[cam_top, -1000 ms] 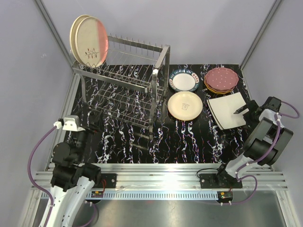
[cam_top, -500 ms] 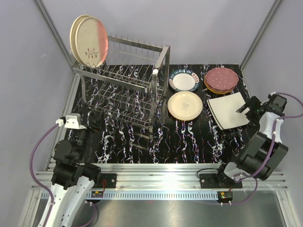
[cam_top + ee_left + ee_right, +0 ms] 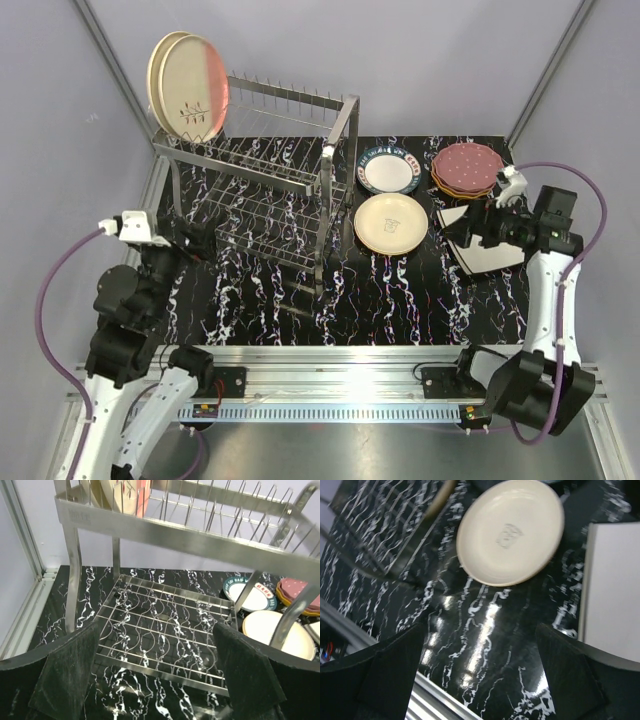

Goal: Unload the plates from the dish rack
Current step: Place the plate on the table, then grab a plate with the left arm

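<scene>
The dish rack (image 3: 262, 190), a two-tier silver wire frame, stands at the back left. Two round cream plates (image 3: 188, 88) lean upright at the left end of its upper tier; their lower edges show as plates (image 3: 120, 495) in the left wrist view. My left gripper (image 3: 198, 241) is open, well above the rack's lower tier (image 3: 165, 627) and just in front of it, with nothing between its fingers. My right gripper (image 3: 470, 225) hangs open over the table between a cream round plate (image 3: 510, 530) and a cream square plate (image 3: 612, 600), holding nothing.
On the table right of the rack lie a white plate with a dark patterned rim (image 3: 389, 170) and a stack topped by a maroon dotted plate (image 3: 466, 165). A metal rail (image 3: 330, 365) runs along the near edge. Grey walls close in both sides.
The right arm has lifted and swung left, its gripper now over the square plate's left edge. The left arm has hardly moved.
</scene>
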`<state>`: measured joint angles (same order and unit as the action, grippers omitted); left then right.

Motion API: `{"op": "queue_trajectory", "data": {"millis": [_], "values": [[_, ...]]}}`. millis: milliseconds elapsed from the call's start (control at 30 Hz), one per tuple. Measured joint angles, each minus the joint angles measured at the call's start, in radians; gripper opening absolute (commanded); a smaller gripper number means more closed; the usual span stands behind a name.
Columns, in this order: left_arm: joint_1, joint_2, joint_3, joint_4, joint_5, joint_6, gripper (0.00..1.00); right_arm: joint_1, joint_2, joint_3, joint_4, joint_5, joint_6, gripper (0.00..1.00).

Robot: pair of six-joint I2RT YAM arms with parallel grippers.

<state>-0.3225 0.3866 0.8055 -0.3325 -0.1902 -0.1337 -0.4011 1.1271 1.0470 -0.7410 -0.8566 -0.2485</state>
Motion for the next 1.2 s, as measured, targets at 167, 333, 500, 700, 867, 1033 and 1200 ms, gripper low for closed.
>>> {"op": "queue_trajectory", "data": {"millis": [167,333,500,700,867,1033,1200], "values": [[0.0,0.142,0.212,-0.1,-0.018,-0.055,0.99,0.115,-0.037,0.0,0.016,-0.072,-0.015,1.0],[0.0,0.314,0.433,-0.158,-0.02,-0.127,0.99,0.12,-0.016,-0.014,0.043,-0.098,-0.03,1.0],[0.011,0.472,0.639,-0.206,-0.02,-0.19,0.99,0.12,-0.013,-0.037,0.048,-0.107,-0.046,1.0],[0.076,0.716,0.971,-0.286,-0.025,-0.297,0.97,0.12,-0.045,-0.056,0.049,-0.11,-0.06,1.0],[0.126,0.857,1.099,-0.354,-0.031,-0.38,0.93,0.12,-0.094,-0.066,0.049,-0.109,-0.065,1.0],[0.16,0.937,1.151,-0.417,-0.031,-0.399,0.89,0.12,-0.118,-0.066,0.05,-0.11,-0.068,1.0],[0.183,0.962,1.154,-0.431,-0.049,-0.381,0.85,0.12,-0.119,-0.066,0.049,-0.105,-0.071,1.0]]}}
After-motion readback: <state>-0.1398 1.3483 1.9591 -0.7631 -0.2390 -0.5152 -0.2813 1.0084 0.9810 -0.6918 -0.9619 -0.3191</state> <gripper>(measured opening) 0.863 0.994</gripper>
